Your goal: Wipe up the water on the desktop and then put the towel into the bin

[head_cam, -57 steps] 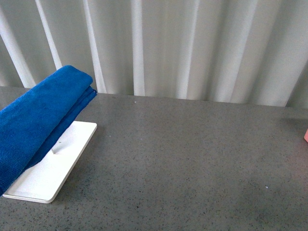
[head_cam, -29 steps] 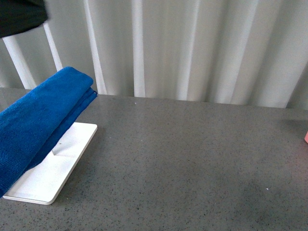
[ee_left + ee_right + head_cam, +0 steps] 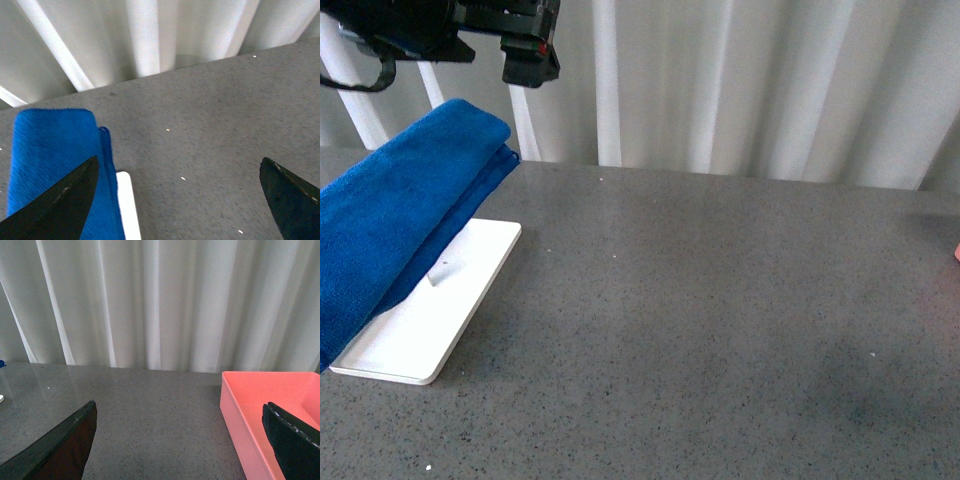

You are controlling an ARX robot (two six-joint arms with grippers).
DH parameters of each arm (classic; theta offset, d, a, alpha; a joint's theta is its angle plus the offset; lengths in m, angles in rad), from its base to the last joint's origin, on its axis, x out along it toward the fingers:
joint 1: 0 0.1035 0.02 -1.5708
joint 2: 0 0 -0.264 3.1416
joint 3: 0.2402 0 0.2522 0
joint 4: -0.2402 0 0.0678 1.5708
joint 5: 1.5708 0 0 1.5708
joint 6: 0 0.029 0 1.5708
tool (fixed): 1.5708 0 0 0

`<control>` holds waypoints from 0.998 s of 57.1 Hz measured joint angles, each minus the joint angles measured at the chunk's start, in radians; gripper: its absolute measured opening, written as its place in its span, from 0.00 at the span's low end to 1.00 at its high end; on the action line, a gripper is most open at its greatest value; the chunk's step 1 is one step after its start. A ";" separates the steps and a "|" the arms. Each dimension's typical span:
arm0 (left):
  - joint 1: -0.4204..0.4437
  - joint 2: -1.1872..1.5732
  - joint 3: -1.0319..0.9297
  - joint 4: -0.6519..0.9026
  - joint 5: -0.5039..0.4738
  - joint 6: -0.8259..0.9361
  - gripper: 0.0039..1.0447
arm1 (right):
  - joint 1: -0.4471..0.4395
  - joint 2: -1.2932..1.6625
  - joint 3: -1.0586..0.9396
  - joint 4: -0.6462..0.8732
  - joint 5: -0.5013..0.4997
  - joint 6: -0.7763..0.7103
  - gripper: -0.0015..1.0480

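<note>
The towel (image 3: 400,210), a thick folded bright blue cloth, lies slanting over the white tray (image 3: 435,315) at the left of the desktop (image 3: 720,300). My left gripper (image 3: 525,50) hangs open high above the towel's far end, in front of the curtain. In the left wrist view the gripper (image 3: 177,165) is wide open, with the towel (image 3: 50,160) below one finger and bare desktop (image 3: 210,135) between the jaws. My right gripper (image 3: 180,407) is open over the desktop, and the pink bin (image 3: 265,405) is beside one finger. I cannot make out any water.
White pleated curtains (image 3: 720,90) close off the back edge of the desktop. A sliver of the pink bin (image 3: 956,253) shows at the right edge of the front view. The tray's strip (image 3: 127,205) shows next to the towel.
My left arm has come into the front view at the top left and moved right, above the towel's far end. The towel and tray lie as before.
</note>
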 joint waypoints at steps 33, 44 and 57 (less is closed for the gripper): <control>0.167 0.289 0.255 -0.115 -0.081 0.126 0.94 | 0.000 0.000 0.000 0.000 0.000 0.000 0.93; 0.178 0.310 0.275 -0.126 -0.086 0.109 0.94 | 0.000 0.000 0.000 0.000 0.000 0.000 0.93; 0.164 0.356 0.275 -0.106 -0.081 0.111 0.94 | 0.000 0.000 0.000 0.000 0.000 0.000 0.93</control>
